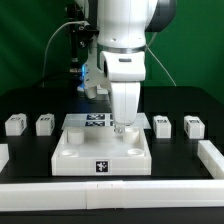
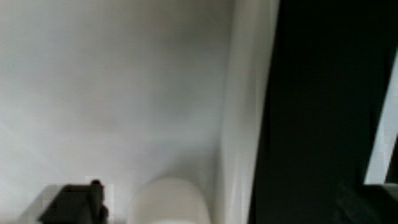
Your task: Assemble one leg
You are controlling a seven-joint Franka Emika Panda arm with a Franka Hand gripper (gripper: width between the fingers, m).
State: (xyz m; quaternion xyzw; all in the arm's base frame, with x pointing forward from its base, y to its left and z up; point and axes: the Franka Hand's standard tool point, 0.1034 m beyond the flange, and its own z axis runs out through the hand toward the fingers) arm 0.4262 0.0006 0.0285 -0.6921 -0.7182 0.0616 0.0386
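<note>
Legs (image 1: pixel 163 125) beside open gripper (image 1: pixel 124 130)

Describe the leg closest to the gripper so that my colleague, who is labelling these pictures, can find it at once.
Start at the big white tray-like piece in the middle of the black table, where the open gripper hangs. Go toward the exterior view's right: two legs lie beyond the tray's corner. The wanted leg is the nearer of the pair, beside the tray, while its neighbour lies farther out.
</note>
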